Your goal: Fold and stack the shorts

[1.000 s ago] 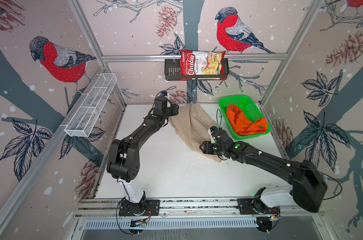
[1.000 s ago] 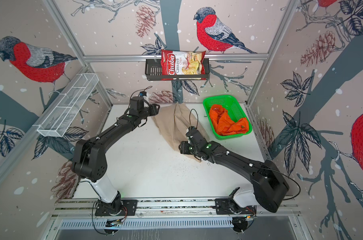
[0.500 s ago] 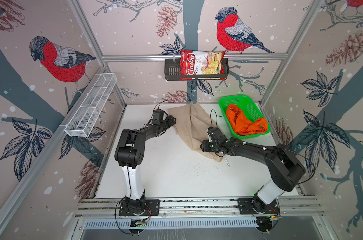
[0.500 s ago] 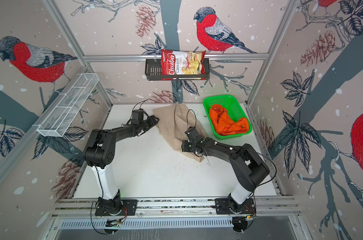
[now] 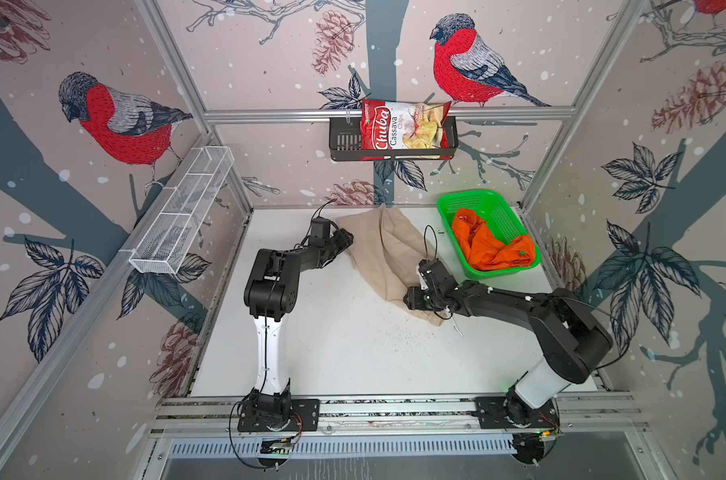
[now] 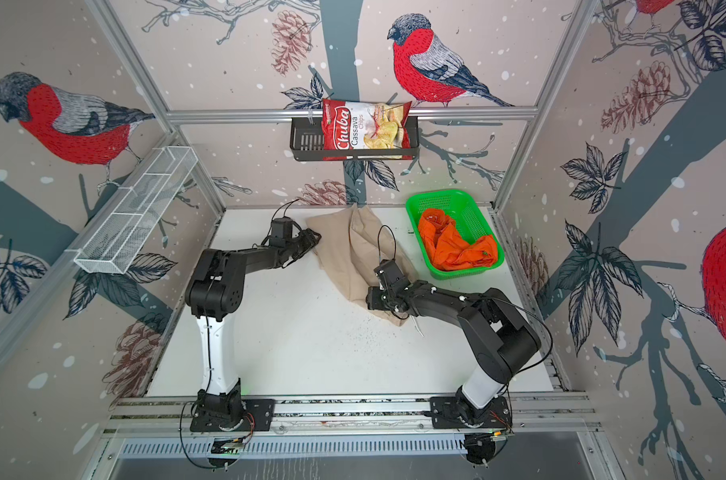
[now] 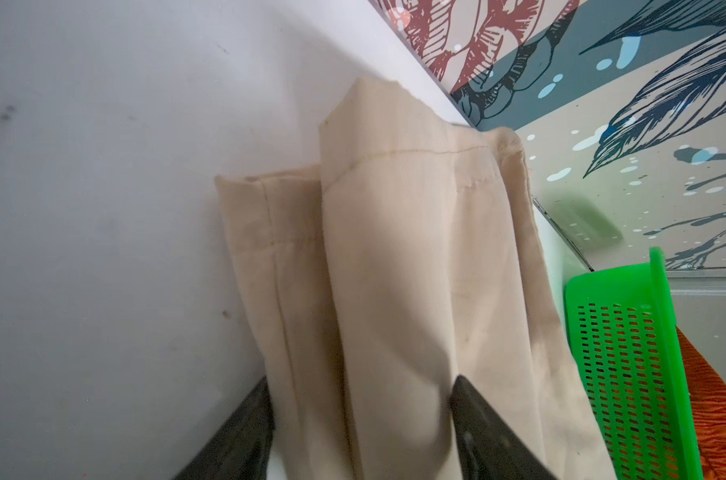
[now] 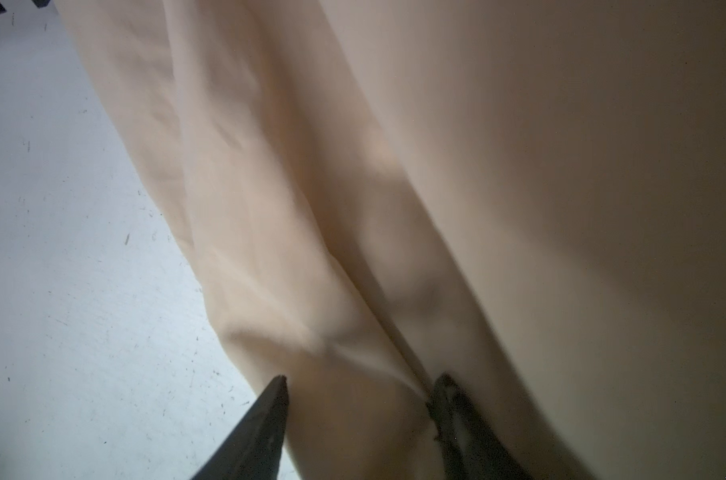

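Work surface: white table (image 5: 353, 353), with bare room towards the near edge. The beige shorts (image 5: 384, 249) lie on it as a long, loosely doubled strip running from the back wall towards the centre, legs overlapped but not squared. This is judged an early, unfinished fold. The green basket (image 5: 502, 272) stands just beside that strip at the back right. The orange shorts (image 5: 486, 245) are bunched inside it, untouched and unfolded. The left gripper (image 7: 359, 386) is low at the far, hemmed end of the beige pair, its fingers spread with cloth lying between them and no visible squeeze. The right gripper (image 8: 357, 386) sits at the near end with its fingers apart and fabric bulging between. Whether it clamps that fabric or merely straddles it cannot be told. A white drawstring (image 5: 457, 328) trails onto the table beside the right arm. Risks: if either gripper catches only the top layer, the two layers would likely slide apart and spoil the fold. A pull towards the basket could nudge it, and the loose drawstring could snag under the arm.
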You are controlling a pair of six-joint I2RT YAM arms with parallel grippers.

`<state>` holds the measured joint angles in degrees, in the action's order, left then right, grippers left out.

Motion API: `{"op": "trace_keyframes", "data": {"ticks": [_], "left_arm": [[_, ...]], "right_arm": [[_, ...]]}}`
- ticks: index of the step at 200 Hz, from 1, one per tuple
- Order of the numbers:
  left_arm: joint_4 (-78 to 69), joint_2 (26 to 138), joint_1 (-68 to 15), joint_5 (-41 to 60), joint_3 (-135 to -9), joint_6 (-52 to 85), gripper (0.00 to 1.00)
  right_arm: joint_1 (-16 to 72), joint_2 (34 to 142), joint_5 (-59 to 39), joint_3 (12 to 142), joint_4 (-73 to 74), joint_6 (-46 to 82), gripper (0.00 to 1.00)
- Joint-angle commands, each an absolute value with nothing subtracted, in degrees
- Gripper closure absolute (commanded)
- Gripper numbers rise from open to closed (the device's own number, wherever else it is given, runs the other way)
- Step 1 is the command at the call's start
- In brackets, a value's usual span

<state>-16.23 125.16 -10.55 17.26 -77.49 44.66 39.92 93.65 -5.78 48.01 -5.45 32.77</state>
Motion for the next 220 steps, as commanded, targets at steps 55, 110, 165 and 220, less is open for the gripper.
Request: {"op": "trace_keyframes", "data": {"ticks": [55, 110, 165, 220], "left_arm": [[-20.6, 124.3, -10.4, 15.7, -75.7, 46.9, 0.92], [-21.7, 101.9, -8.4, 7.8, -48.9, 47.5, 1.00], [-14.5, 78.6, -8.4, 2.7, -27.1, 47.7, 0.79], [-2.3, 56.4, -8.4, -1.2, -25.6, 42.9, 0.52]], "right_arm": [[36.9, 88.3, -7.7, 41.6, -1.8, 33.2, 0.42], [37.9, 82.9, -8.9, 32.3, -1.6, 34.3, 0.43], [40.8, 72.1, -8.3, 30.7, -6.9, 34.1, 0.42], [42.4, 67.3, -4.8, 45.6, -12.2, 17.7, 0.29]]}}
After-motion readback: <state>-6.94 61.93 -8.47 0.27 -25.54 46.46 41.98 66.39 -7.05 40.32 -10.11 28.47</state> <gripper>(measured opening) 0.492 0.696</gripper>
